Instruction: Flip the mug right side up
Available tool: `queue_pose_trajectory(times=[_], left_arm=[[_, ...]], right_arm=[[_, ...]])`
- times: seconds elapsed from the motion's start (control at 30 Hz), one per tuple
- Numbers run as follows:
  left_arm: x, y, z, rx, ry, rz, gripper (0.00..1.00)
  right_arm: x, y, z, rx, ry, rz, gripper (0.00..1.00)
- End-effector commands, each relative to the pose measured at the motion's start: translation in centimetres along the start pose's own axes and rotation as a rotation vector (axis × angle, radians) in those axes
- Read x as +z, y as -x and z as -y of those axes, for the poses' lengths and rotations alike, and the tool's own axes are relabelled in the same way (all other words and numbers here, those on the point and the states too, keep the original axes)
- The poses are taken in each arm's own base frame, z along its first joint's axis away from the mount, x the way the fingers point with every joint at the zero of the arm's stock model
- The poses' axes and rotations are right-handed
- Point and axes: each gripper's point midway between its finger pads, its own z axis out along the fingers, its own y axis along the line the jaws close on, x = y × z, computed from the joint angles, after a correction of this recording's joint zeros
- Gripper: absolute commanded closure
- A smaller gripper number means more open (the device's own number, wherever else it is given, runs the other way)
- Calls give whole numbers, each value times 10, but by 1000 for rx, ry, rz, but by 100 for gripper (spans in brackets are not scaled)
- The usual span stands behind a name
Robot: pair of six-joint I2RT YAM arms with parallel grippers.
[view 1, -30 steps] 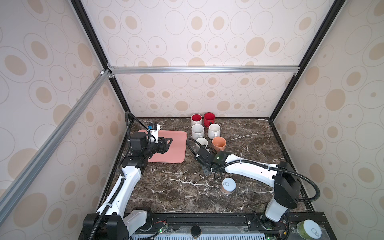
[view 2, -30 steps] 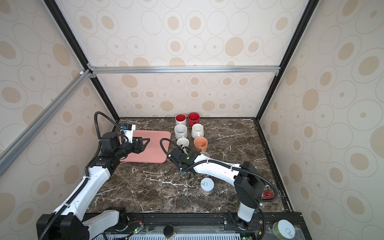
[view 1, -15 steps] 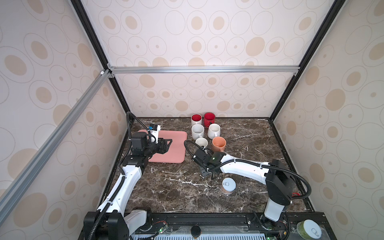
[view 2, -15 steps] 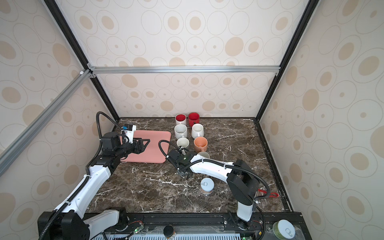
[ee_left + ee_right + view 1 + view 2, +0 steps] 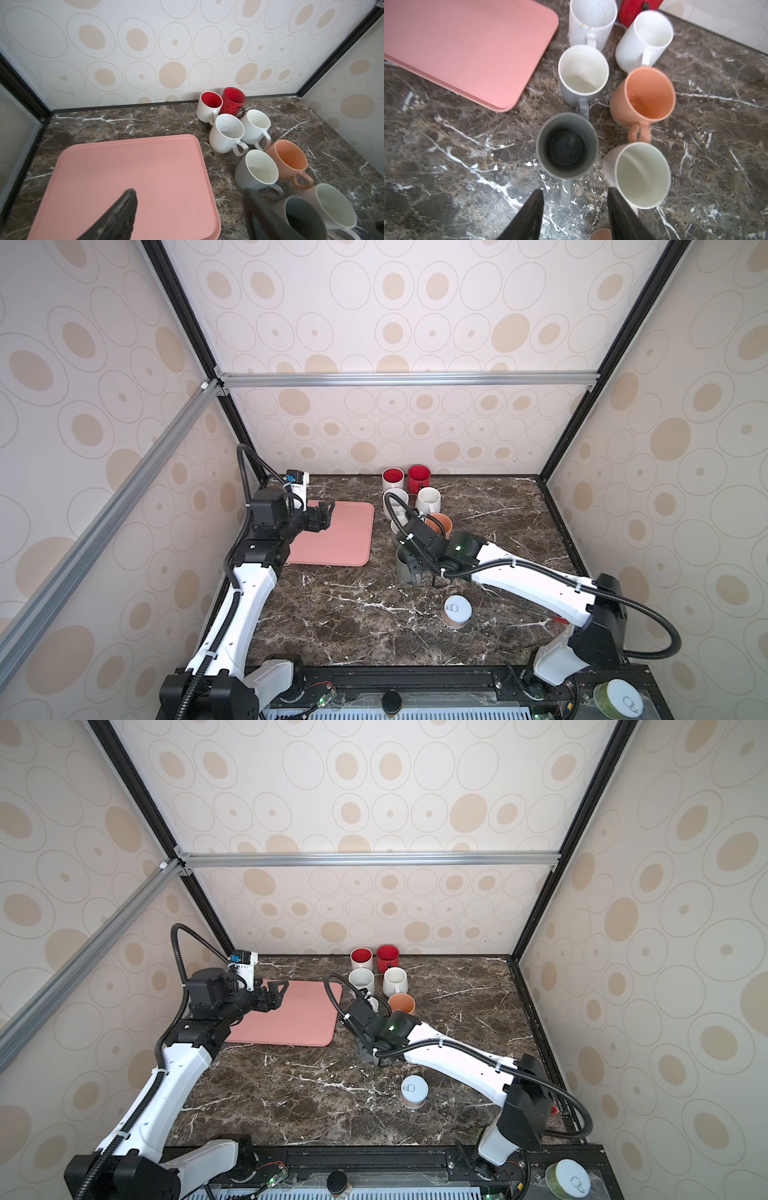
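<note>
1. left gripper point(image 5: 189, 191): jaws wide apart, nothing between them, above the pink tray point(image 5: 336, 539)
2. dark grey mug point(image 5: 566, 145): upright on the marble table point(image 5: 353, 626), mouth up, just right of the tray, beside 7 other upright mugs (the arm hides its mouth in both top views; the wrist views show it)
3. right gripper point(image 5: 575, 191): jaws parted, nothing between them, well above the dark grey mug
4. can point(image 5: 457, 610): whole in both top views, a sliver in the right wrist view
</note>
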Motion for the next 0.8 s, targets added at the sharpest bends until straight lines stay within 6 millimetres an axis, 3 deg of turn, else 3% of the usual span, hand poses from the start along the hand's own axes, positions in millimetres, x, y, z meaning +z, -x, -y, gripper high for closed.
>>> queue_pose_trajectory(times=[0.0, 0.13, 0.33, 0.47, 0.6, 0.77], left_arm=[[-14, 21, -16, 36, 101, 24, 13], [-21, 22, -35, 27, 203, 24, 0], [-21, 6, -63, -7, 279, 21, 0], [-14, -13, -80, -43, 293, 34, 0], [-13, -35, -100, -55, 349, 76, 0], [0, -72, -118, -59, 384, 57, 0]], right_arm=[[-6, 5, 40, 8, -76, 29, 44], [-14, 12, 99, 86, -142, 62, 39], [-11, 6, 183, 238, -249, 112, 19], [2, -15, 230, 317, -335, 120, 5], [17, -53, 282, 468, -435, 94, 0], [29, -91, 314, 628, -475, 125, 0]])
